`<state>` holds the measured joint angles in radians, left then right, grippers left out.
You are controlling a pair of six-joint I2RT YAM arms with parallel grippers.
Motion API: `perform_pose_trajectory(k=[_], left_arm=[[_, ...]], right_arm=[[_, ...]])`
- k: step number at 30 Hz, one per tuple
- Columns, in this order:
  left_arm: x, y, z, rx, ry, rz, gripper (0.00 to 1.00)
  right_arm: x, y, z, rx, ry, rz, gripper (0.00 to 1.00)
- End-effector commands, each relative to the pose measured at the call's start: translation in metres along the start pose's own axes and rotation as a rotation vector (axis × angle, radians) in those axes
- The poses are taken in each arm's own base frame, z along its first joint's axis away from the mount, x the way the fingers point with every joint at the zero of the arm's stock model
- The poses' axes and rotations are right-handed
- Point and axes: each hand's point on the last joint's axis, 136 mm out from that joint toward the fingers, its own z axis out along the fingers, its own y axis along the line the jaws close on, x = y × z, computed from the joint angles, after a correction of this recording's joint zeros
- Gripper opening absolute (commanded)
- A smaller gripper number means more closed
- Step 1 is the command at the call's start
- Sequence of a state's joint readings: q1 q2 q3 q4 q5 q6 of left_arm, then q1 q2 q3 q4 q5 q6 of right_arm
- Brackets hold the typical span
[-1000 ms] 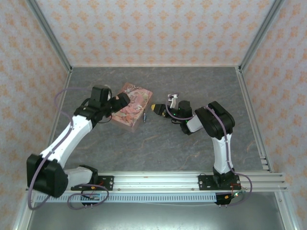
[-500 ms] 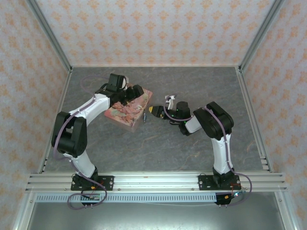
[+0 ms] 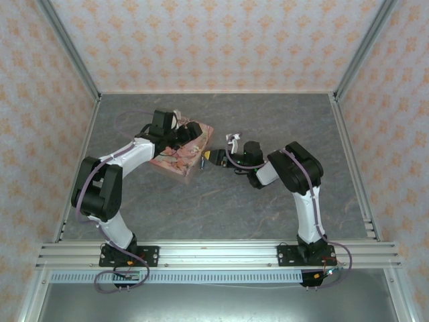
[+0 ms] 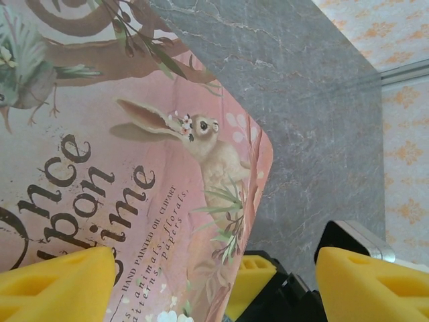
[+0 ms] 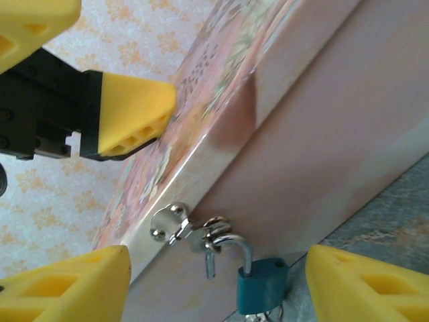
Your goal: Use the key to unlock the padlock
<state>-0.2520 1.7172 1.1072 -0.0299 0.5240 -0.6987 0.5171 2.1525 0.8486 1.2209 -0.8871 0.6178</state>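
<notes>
The pink illustrated tin (image 3: 175, 155) lies on the grey floor. The teal padlock (image 5: 261, 286) hangs from the hasp (image 5: 169, 223) on the tin's side wall (image 5: 322, 141). Its shackle (image 5: 231, 245) stands open, one leg free of the body. A silvery bit below the body may be the key (image 5: 265, 315); I cannot tell. My right gripper (image 5: 218, 268) is open, with the padlock between its fingers and apart from them. My left gripper (image 4: 214, 268) is open over the lid's (image 4: 120, 168) corner. From above, the padlock (image 3: 202, 162) sits beside the right gripper (image 3: 210, 155), with the left gripper (image 3: 193, 132) behind it.
Patterned walls and metal posts (image 3: 67, 47) close in the grey floor (image 3: 268, 121) on three sides. A yellow finger of the right gripper (image 4: 251, 278) shows just beyond the tin's edge in the left wrist view. The rail (image 3: 214, 251) with both bases runs along the near edge.
My left arm swung in from the tin's left and now reaches over the lid to its far right corner. My right gripper crept slightly left toward the tin's side.
</notes>
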Motion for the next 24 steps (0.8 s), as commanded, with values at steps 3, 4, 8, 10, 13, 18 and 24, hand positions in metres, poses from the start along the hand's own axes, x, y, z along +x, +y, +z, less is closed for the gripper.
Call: perform_pose_trajectory(k=[3, 4, 8, 10, 13, 18, 24], left_arm=[[0.047, 0.054, 0.016, -0.163, 0.131, -0.072, 0.79], [0.047, 0.053, 0.015, -0.162, 0.131, -0.071, 0.79], [0.046, 0.052, 0.014, -0.165, 0.13, -0.068, 0.79], [0.046, 0.051, 0.014, -0.165, 0.129, -0.066, 0.79], [0.045, 0.051, 0.012, -0.167, 0.128, -0.064, 0.79], [0.045, 0.05, 0.012, -0.166, 0.127, -0.062, 0.79], [0.045, 0.05, 0.013, -0.162, 0.13, -0.062, 0.79]], right_arm=[[0.0, 0.017, 0.008, -0.095, 0.008, -0.05, 0.68], [-0.001, 0.018, 0.009, -0.1, 0.007, -0.049, 0.68], [-0.005, 0.022, 0.012, -0.123, 0.002, -0.061, 0.68], [-0.005, 0.024, 0.013, -0.141, 0.007, -0.063, 0.68], [-0.003, 0.026, 0.015, -0.161, 0.015, -0.06, 0.68], [0.006, 0.029, 0.018, -0.167, 0.044, -0.054, 0.67], [0.014, 0.021, 0.02, -0.133, 0.067, -0.04, 0.68]])
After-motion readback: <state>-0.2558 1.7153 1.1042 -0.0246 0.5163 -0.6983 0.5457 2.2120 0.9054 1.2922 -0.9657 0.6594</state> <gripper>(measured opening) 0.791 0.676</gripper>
